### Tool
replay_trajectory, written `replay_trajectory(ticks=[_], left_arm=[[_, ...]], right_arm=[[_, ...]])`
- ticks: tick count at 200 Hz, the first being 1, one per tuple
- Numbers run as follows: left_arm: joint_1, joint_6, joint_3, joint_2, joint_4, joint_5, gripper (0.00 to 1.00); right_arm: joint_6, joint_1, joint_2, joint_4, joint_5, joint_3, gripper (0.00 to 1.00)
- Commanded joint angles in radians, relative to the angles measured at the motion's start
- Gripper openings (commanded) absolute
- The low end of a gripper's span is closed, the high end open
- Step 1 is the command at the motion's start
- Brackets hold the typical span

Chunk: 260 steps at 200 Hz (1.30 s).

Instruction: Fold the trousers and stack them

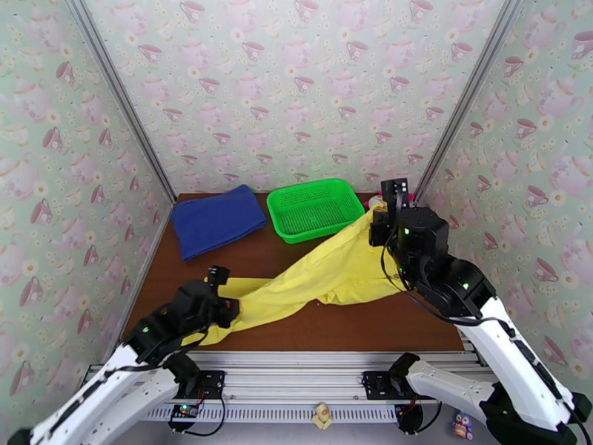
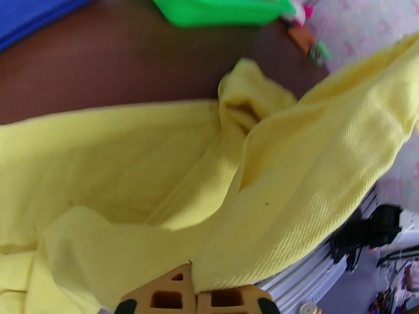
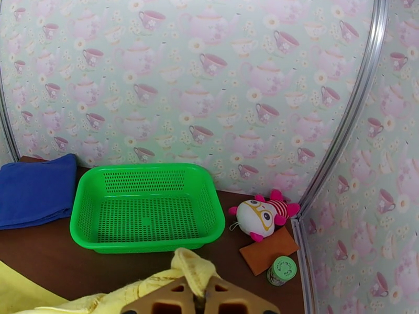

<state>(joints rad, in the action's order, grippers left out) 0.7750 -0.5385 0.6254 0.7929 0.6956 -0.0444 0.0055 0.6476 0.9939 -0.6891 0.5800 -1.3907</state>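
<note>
Bright yellow trousers (image 1: 326, 272) stretch in a long diagonal band across the brown table (image 1: 385, 320), from the near left up to the far right. The far end is lifted off the surface just beside the green basket (image 1: 315, 211).

The left gripper (image 1: 224, 311) has its fingers pressed together on the near end of the cloth, low over the table. The right gripper (image 1: 379, 216) pinches a bunched corner of the far end, and yellow folds spill over its fingertips (image 3: 209, 289) in the right wrist view.

This looks like the spreading step (no fold seems made yet), with the cloth being drawn out between both arms. The next move probably calls for laying the trousers flat and smooth, keeping them taut and clear of the basket.

A dark blue folded cloth (image 1: 217, 219) lies at the far left, well apart from the trousers. A small plush toy (image 3: 262, 213) sits in the far right corner.

Which end is the waist cannot be told. The two legs overlap in loose folds, and the left wrist view is blurred.
</note>
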Motion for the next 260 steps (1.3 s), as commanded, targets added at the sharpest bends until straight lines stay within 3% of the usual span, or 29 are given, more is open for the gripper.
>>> replay_trajectory(ticks=[1,46,74,117,171,192,209,241,260], left_arm=[[0.048,-0.090,-0.037,0.235,-0.177,-0.230,0.00],[0.033,-0.112,-0.037,0.639,-0.455,-0.127,0.00],[-0.038,-0.127,-0.041,0.805,-0.567,-0.046,0.00],[-0.224,-0.123,-0.065,0.840,-0.636,-0.023,0.00],[-0.454,-0.019,0.092,0.850,-0.584,-0.001,0.00],[-0.500,0.010,0.148,0.801,-0.544,0.035,0.00],[-0.532,0.052,0.182,0.673,-0.465,0.043,0.00],[-0.606,0.136,0.285,0.377,-0.226,-0.089,0.00],[-0.665,0.123,0.298,0.227,-0.170,-0.088,0.00]], right_arm=[[0.054,-0.003,-0.044,0.064,0.022,0.050,0.00],[0.093,-0.003,-0.090,0.048,0.028,0.170,0.00],[0.136,-0.005,-0.081,0.012,0.000,0.246,0.00],[0.182,-0.005,-0.029,0.068,-0.035,0.338,0.00],[0.112,-0.042,0.171,0.321,-0.077,0.328,0.00],[0.059,-0.107,0.270,0.387,-0.194,0.261,0.00],[-0.006,-0.113,0.323,0.389,-0.289,0.161,0.00],[-0.054,-0.112,0.358,0.337,-0.439,-0.058,0.00],[-0.072,-0.113,0.335,0.339,-0.515,-0.109,0.00]])
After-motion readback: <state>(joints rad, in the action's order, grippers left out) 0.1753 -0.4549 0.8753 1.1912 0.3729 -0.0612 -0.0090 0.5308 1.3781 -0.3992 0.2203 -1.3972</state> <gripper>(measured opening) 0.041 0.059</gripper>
